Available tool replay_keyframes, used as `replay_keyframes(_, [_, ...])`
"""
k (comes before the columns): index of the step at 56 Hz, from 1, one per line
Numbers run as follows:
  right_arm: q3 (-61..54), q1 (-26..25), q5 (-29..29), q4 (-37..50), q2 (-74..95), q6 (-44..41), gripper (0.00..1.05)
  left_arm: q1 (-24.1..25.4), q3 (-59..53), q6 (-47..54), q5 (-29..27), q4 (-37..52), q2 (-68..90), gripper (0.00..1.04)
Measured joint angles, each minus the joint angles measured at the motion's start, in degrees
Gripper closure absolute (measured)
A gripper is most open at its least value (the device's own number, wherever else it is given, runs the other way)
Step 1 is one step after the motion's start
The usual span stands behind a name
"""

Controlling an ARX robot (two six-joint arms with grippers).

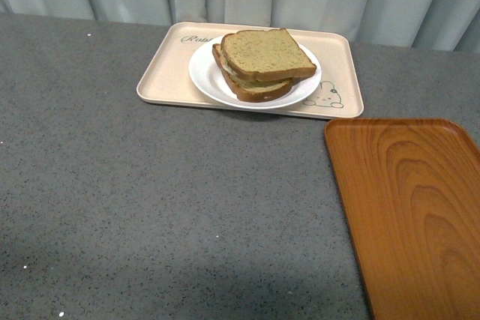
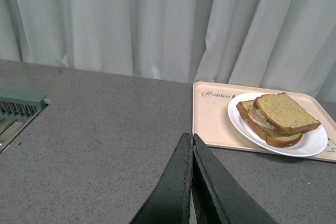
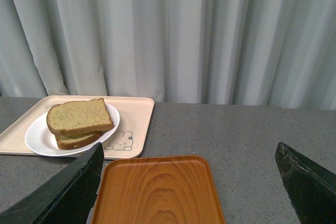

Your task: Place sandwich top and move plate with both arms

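Sandwich topped, plate waiting on the beige tray, both arms pulled back
The sandwich top point(image 1: 267, 55) sits on the stack on the plate point(image 1: 206, 74), ahead and rightward of the clamped-shut, empty left gripper point(image 2: 192, 145), ahead and leftward of the wide-spread, empty right gripper point(image 3: 189, 169); neither looks clearly nearer

A grey speckled table point(image 1: 150, 200) carries a beige tray point(image 1: 165, 73) and an orange wooden tray point(image 1: 412, 215)
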Motion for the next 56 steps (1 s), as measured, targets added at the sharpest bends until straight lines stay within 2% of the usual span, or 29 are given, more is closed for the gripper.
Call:
replay_keyframes(35, [0.0, 0.0, 0.0, 0.0, 0.0, 0.0, 0.09, 0.0, -0.02, 0.15, 0.0, -19.28, -20.76, 1.01])
replay_keyframes(56, [0.0, 0.0, 0.0, -0.02, 0.0, 0.0, 0.09, 0.0, -0.02, 0.15, 0.0, -25.9, -27.54, 1.01])
